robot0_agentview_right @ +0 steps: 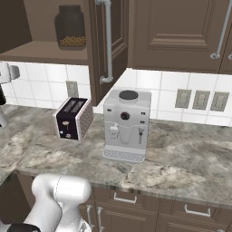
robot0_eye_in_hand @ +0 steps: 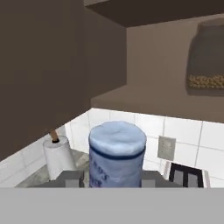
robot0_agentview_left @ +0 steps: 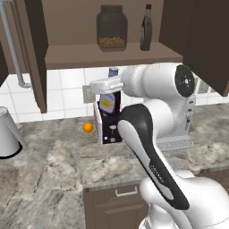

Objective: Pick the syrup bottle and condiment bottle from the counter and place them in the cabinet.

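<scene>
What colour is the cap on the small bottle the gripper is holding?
Pale blue. The condiment bottle cap shows best in the hand view, right above the gripper.

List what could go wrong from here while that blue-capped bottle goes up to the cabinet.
1. The condiment bottle sits in the claw below the cabinet shelf; raised straight, its cap could strike the shelf edge.
2. The syrup bottle and glass jar already stand there and could be knocked.

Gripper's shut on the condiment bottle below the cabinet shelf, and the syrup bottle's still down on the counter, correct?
Not quite. The syrup bottle already stands on the cabinet shelf, right of the glass jar, as the left base view shows. The rest holds: the gripper is shut on the condiment bottle below the shelf.
</scene>
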Robot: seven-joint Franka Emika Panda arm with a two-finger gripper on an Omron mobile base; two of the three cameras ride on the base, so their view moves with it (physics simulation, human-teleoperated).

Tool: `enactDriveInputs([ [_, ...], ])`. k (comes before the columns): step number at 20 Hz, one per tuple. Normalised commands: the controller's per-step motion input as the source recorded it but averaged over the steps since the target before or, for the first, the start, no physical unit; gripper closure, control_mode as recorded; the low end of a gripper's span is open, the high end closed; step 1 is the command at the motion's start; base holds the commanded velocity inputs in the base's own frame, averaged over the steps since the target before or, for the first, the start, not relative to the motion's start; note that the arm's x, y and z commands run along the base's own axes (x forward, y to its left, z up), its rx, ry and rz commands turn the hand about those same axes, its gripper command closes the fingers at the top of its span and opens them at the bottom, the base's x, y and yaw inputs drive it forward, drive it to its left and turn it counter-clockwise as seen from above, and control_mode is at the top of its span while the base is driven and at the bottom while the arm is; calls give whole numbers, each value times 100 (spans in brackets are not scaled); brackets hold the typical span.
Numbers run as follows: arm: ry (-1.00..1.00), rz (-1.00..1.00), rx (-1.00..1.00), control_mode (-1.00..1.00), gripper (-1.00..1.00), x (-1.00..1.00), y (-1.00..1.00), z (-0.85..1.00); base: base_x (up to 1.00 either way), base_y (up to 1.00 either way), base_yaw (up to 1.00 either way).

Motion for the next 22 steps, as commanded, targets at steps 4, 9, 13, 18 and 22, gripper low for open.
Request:
enactDriveInputs([
  [4,2,-30,-10,-100,100,19,-26,47,0,0,0],
  [9,-2,-12,1,-100,100,10,-11,2,0,0,0],
  [13,0,-1,1,-100,100,9,0,2,0,0,0],
  [18,0,-8,8,-100,100,24,-1,34,0,0,0],
  [22,-15,-9,10,-100,100,8,-9,25,0,0,0],
])
